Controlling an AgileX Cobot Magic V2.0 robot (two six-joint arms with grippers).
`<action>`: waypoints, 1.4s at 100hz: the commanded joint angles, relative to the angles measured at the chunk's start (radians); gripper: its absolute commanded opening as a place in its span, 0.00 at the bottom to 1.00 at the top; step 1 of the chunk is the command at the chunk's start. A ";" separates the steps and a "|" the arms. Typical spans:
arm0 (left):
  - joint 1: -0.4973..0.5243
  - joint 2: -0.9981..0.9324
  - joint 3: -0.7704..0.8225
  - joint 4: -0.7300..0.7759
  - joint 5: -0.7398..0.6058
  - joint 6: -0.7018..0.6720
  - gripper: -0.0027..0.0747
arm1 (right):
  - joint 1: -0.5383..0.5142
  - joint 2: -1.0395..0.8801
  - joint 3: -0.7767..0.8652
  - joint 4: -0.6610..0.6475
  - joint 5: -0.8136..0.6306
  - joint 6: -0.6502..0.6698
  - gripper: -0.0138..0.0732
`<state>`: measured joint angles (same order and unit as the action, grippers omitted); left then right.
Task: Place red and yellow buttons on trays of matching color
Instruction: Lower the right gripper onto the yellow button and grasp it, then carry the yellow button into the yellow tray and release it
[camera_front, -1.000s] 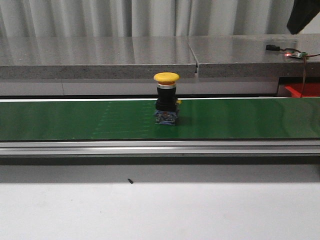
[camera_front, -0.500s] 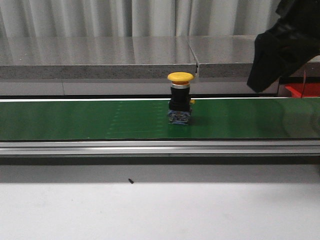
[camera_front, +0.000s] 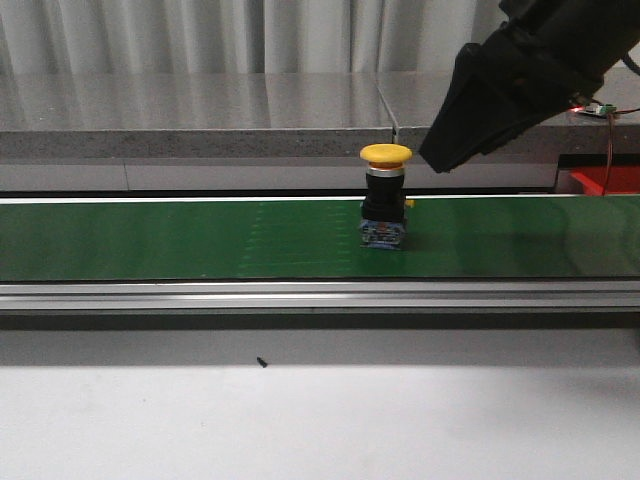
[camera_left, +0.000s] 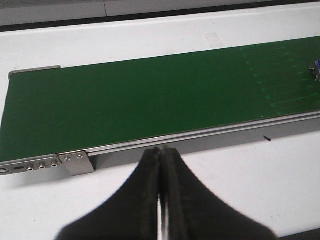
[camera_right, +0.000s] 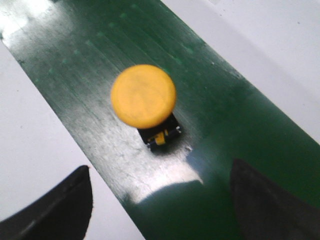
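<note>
Hovering right hand (camera_front: 440, 160) beside yellow button (camera_front: 385, 208)

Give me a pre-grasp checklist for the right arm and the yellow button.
1. Button upright on the belt: ok.
2. Right gripper open, its fingers spread wide apart: ok.
3. Button between the fingers: not ok; in the right wrist view it sits ahead of them, untouched.
4. Nothing crowding the button on the belt: ok.
5. Left gripper shut and well away from the button: ok.
6. Yellow tray located: cannot tell; none shows in any view.
</note>
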<state>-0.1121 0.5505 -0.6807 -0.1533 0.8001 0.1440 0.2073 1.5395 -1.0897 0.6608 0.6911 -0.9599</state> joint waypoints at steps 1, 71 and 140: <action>-0.006 0.002 -0.024 -0.017 -0.060 -0.008 0.01 | 0.000 -0.012 -0.022 0.091 -0.009 -0.066 0.81; -0.006 0.002 -0.024 -0.017 -0.060 -0.008 0.01 | -0.001 0.053 -0.022 0.240 -0.119 -0.160 0.10; -0.006 0.002 -0.024 -0.017 -0.060 -0.008 0.01 | -0.215 -0.231 0.118 0.302 -0.219 -0.010 0.08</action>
<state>-0.1121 0.5505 -0.6807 -0.1533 0.8001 0.1440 0.0601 1.3754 -0.9770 0.9226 0.5044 -0.9967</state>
